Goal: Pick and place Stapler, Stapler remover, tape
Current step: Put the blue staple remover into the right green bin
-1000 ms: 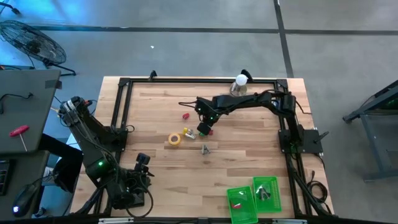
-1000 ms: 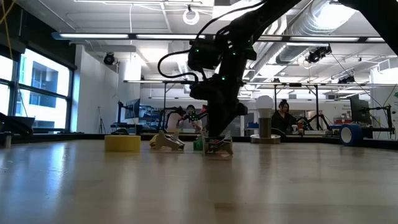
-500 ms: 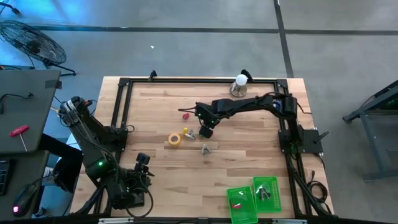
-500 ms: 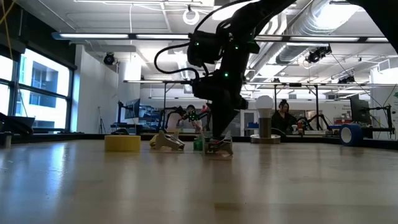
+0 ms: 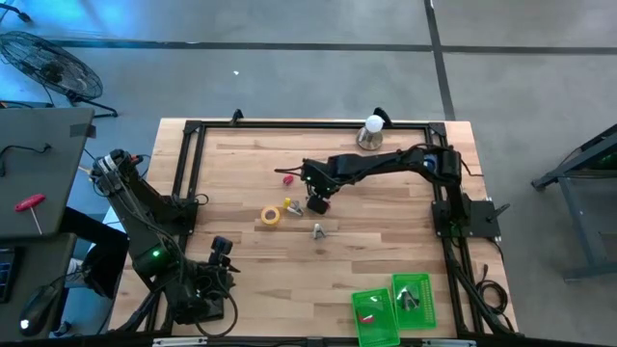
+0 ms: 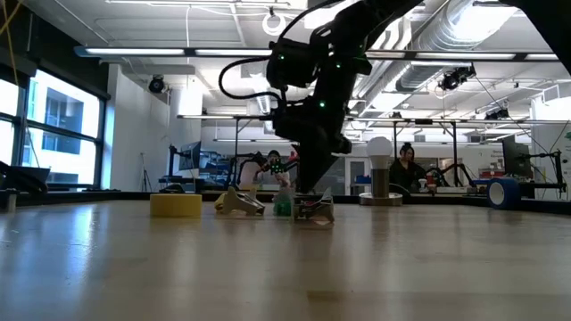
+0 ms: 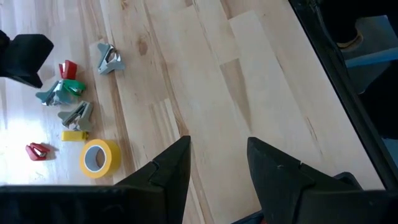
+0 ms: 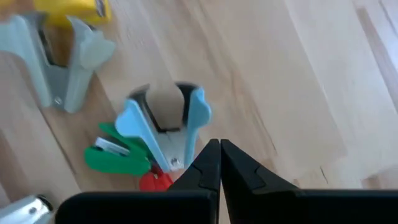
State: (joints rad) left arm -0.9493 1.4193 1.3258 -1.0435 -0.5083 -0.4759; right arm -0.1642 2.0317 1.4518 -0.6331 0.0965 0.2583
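The right gripper [image 8: 220,163], jaws together on nothing, is hovering mid-frame just beside the blue remover [image 8: 165,127] and green stapler [image 8: 115,155], having slid left from a second ago, so it needs reopening before grabbing, while the left gripper [image 7: 214,163] is waiting apart at lower left.

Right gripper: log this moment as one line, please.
right gripper: shut, empty, over blue staple remover | left gripper: open, parked near table corner | yellow tape: untouched
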